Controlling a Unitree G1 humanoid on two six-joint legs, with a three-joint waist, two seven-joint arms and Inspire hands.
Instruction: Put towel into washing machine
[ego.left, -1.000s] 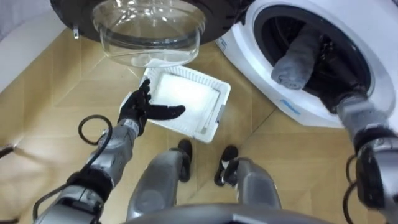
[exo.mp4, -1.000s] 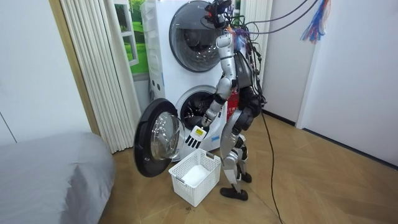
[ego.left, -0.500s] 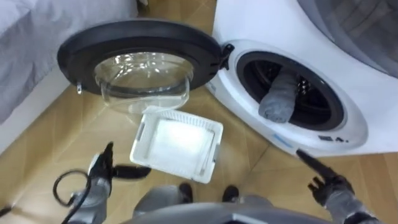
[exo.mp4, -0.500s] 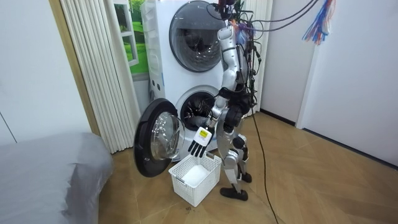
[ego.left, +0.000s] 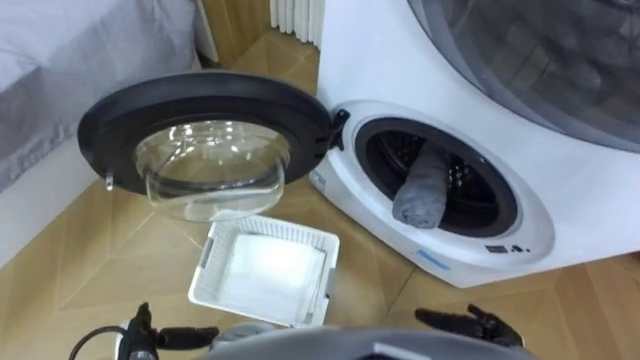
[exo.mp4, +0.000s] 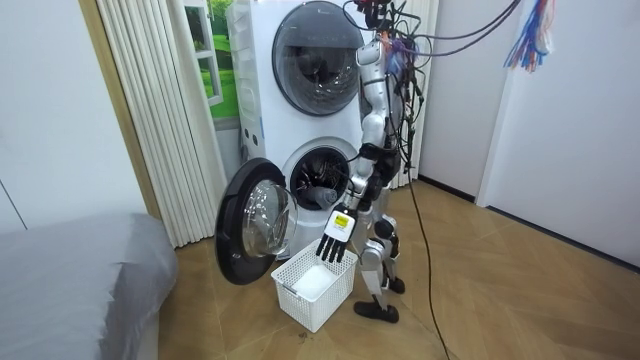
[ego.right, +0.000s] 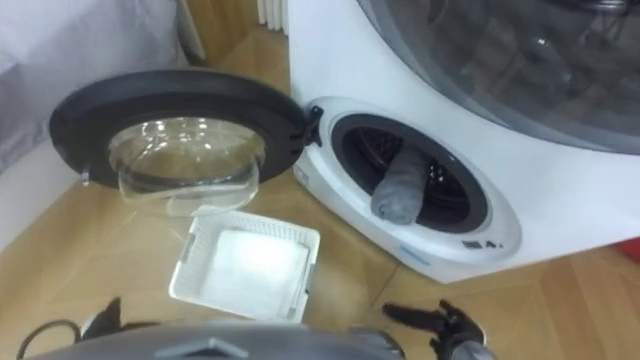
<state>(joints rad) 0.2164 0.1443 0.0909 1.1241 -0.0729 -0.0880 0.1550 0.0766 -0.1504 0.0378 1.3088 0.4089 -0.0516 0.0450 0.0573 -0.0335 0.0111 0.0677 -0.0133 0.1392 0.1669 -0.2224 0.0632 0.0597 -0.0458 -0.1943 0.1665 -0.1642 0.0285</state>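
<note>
Left eye view: L hand (ego.left: 178, 336) & R hand (ego.left: 470, 322) at the bottom edge, fingers of both straight & spread, released, holding nothing. Grey towel (ego.left: 420, 190) sits rolled in the drum mouth of the washing machine (ego.left: 350, 190), one end over the rim, well ahead of the R fingers. White basket (ego.left: 265, 270) on the floor just ahead of the L fingers; open door (ego.left: 205, 150) w/ glass bowl beyond it. Room view: robot stands upright before the lower machine, L hand over the basket.
</note>
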